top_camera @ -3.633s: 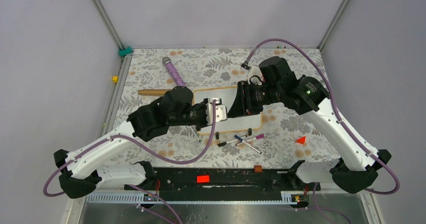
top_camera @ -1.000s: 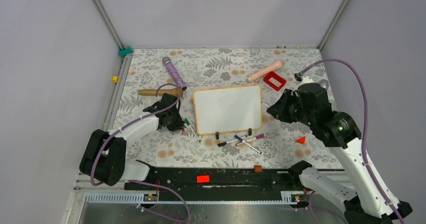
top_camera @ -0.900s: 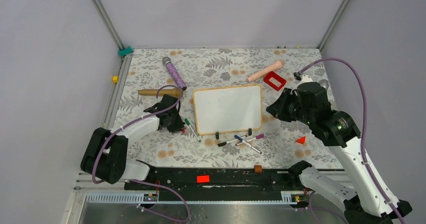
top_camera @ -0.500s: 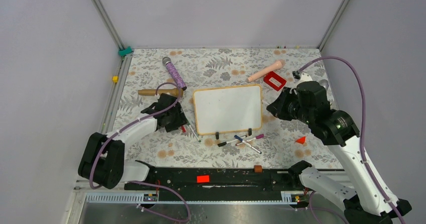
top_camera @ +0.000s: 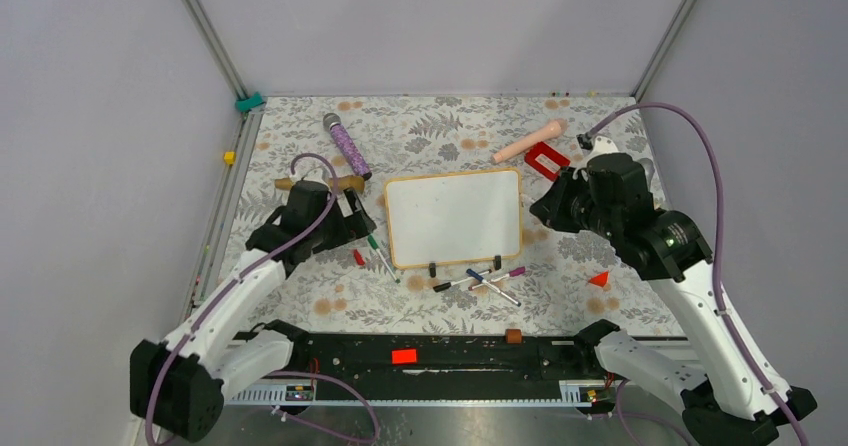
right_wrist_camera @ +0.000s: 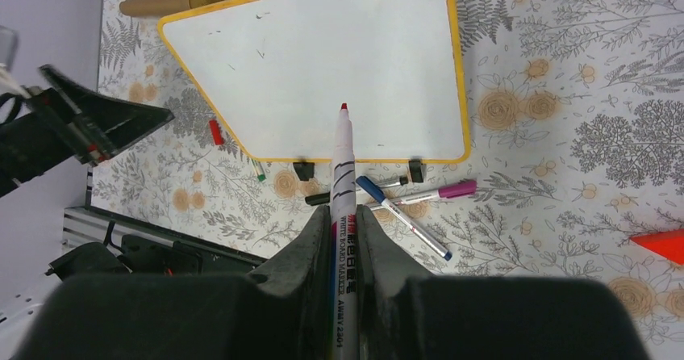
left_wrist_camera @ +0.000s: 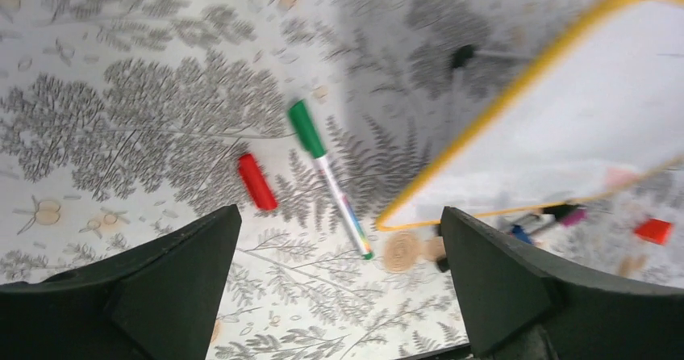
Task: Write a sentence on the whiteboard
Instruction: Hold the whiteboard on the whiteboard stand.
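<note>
- Whiteboard (top_camera: 455, 216) is seen lying flat in the middle of the tabletop (top_camera: 440, 126), between the 2 arms, with its 2 black clip feet at the near edge.
- Lettering is not seen on it, only faint specks, so the sentence is judged not yet begun.
- Right gripper (right_wrist_camera: 344, 215) is clamped on an uncapped marker (right_wrist_camera: 342, 166). The red tip is aimed at the board from its right side and is not touching it.
- Left gripper (top_camera: 347, 228) is spread wide and empty, just left of the board, above a red cap (left_wrist_camera: 256, 181) and a green-capped pen (left_wrist_camera: 327, 174).
- Contact should first be made near the far left corner, so that room is left for the whole sentence.
- Pressure should be kept light and even, since the board is not seen to be fastened and could be pushed along the tabletop.
- Steadying could be given at the board's left edge by the free gripper, provided the writing area is kept uncovered.
</note>
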You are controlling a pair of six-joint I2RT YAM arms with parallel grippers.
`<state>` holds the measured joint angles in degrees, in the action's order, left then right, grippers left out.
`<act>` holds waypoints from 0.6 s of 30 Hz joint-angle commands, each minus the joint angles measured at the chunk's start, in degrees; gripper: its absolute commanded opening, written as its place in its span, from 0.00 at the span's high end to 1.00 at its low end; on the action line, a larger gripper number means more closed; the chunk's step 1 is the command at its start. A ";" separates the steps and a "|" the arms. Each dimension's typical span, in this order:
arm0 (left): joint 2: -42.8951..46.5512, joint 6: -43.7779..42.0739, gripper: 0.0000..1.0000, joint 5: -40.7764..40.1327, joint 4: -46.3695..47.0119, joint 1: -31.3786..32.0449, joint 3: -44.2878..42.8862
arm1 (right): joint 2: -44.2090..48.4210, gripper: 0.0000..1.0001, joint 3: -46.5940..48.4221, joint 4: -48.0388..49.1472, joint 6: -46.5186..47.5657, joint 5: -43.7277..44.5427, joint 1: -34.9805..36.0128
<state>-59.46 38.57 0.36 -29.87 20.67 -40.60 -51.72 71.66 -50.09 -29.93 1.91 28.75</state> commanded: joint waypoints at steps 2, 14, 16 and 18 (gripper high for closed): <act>7.69 -5.11 0.01 6.37 2.18 -0.58 -4.94 | -1.91 1.00 5.00 2.43 2.61 0.40 -0.12; 7.25 -5.48 0.01 29.14 11.49 -0.56 -10.01 | -6.46 1.00 13.32 -1.37 -2.41 -8.02 -0.18; 5.40 -4.55 0.01 32.56 14.28 -0.54 -10.67 | -6.10 1.00 13.45 -1.43 -2.12 -9.00 -0.06; 3.87 -4.16 0.01 33.66 15.79 -0.58 -11.63 | -5.58 1.00 13.22 -1.11 -2.09 -8.91 -0.15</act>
<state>-53.21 33.34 25.39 -22.72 20.34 -49.15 -58.11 82.76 -50.63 -31.81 -4.10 28.75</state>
